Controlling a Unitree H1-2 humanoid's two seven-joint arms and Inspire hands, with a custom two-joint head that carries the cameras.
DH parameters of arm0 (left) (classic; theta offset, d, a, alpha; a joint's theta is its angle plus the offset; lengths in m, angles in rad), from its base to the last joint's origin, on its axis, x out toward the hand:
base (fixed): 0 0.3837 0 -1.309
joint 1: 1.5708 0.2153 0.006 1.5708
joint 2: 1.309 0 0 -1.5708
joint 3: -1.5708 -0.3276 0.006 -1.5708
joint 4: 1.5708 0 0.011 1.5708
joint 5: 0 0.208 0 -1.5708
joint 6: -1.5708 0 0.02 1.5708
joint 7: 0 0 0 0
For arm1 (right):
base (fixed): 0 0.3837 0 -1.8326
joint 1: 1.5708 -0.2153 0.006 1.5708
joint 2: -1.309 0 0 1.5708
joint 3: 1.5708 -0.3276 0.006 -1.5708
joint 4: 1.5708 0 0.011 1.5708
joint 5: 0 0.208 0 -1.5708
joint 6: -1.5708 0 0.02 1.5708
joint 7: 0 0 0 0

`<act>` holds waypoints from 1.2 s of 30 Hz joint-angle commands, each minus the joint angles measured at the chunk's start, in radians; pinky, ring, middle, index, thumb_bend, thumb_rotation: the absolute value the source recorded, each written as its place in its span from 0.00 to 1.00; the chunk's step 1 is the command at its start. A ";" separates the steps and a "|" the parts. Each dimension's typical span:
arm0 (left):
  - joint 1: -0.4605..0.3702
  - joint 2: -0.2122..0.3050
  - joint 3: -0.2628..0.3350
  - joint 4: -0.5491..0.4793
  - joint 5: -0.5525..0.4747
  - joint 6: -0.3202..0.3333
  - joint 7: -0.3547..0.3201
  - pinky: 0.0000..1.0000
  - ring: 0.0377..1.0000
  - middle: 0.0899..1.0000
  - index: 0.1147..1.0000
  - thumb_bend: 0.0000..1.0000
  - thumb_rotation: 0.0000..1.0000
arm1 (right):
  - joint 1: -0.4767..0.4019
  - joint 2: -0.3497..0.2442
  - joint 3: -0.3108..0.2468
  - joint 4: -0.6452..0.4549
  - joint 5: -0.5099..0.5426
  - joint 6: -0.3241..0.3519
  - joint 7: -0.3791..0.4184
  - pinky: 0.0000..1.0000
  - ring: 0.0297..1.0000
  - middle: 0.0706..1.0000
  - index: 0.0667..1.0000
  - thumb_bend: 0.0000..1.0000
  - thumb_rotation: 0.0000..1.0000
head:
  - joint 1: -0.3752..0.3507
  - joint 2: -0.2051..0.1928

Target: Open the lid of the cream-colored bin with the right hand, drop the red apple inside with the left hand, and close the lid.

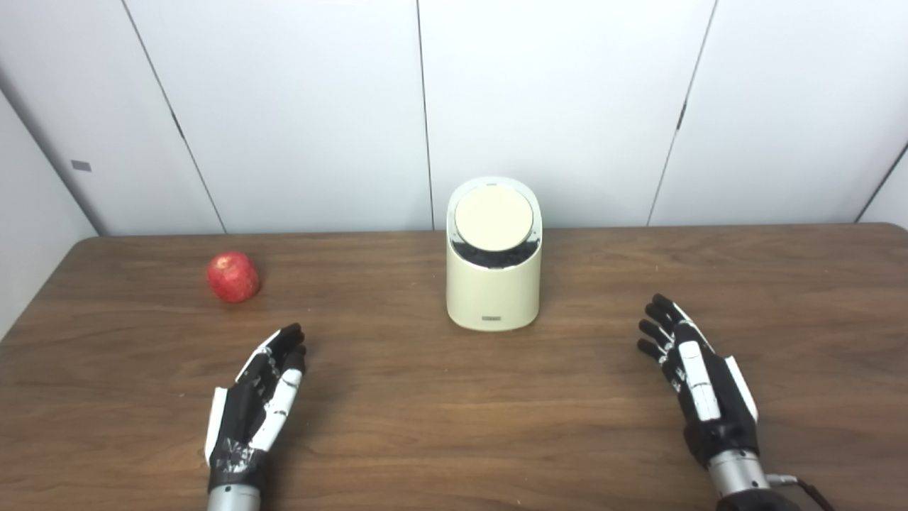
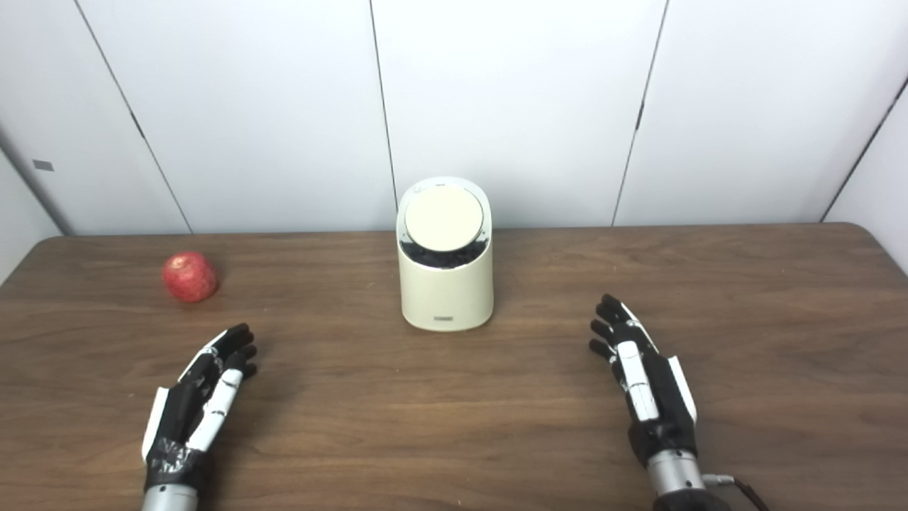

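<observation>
Left hand and right hand are hovering spread and empty above the counter, red apple sitting beyond the left, cream-colored bin standing between and behind them, lid shut, interior not visible.

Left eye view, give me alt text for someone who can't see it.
A cream bin with its round lid on stands mid-table on a brown table, a red apple to its left. Two open robot hands, left hand and right hand, hover nearer the camera, holding nothing.
</observation>
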 commanded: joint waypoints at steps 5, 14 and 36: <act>0.027 -0.020 -0.013 0.023 -0.004 -0.010 -0.001 0.81 0.84 0.84 0.83 0.45 0.56 | 0.043 0.011 0.006 0.026 0.006 0.013 0.007 0.84 0.88 0.89 0.89 0.49 0.86 | -0.001 0.000; 0.031 -0.019 -0.014 0.011 0.002 0.003 0.002 0.82 0.84 0.84 0.82 0.44 0.57 | 0.044 0.010 0.007 0.027 0.001 0.013 0.005 0.85 0.88 0.89 0.89 0.47 0.87 | -0.003 -0.007; 0.035 -0.012 -0.037 0.142 0.119 -0.129 0.034 0.83 0.86 0.85 0.84 0.36 0.61 | -0.073 -0.012 0.024 0.063 -0.077 -0.054 -0.008 0.82 0.90 0.89 0.92 0.54 0.74 | -0.011 -0.271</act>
